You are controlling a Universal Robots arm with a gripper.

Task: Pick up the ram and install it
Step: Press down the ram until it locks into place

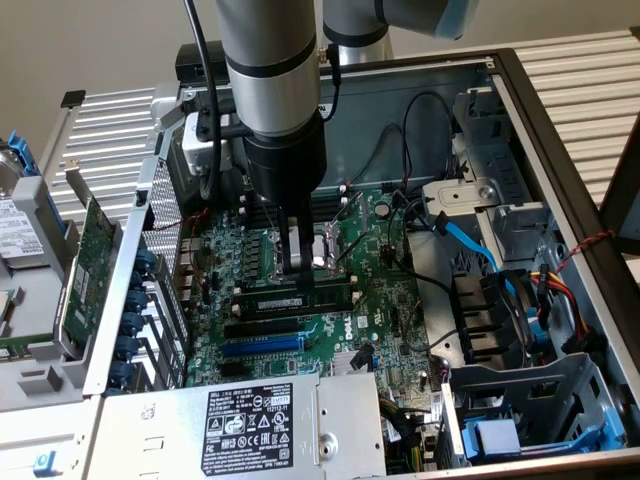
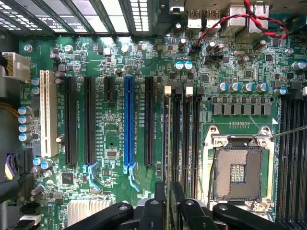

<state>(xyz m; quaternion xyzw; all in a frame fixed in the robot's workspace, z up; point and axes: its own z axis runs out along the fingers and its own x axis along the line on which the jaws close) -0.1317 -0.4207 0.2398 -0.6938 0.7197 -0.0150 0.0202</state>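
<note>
The ram (image 1: 295, 298) is a long thin green stick with black chips, standing on edge over the black memory slots of the motherboard (image 1: 395, 300), beside the CPU socket (image 1: 325, 250). My gripper (image 1: 298, 266) comes straight down onto its middle. In the wrist view the ram (image 2: 167, 139) shows edge-on as a thin line along the memory slot nearest the expansion slots, running in between the black fingers (image 2: 154, 211) of the gripper (image 2: 167, 208), which is shut on it. Whether the ram is seated in the slot I cannot tell.
The open PC case wall (image 1: 560, 150) surrounds the board. A blue slot (image 2: 128, 124), black slots and a white slot (image 2: 46, 112) lie beside the memory slots. The power supply (image 1: 250, 420), a blue cable (image 1: 470, 245), a drive cage (image 1: 530, 400) and a green card (image 1: 85, 270) outside the case ring the work area.
</note>
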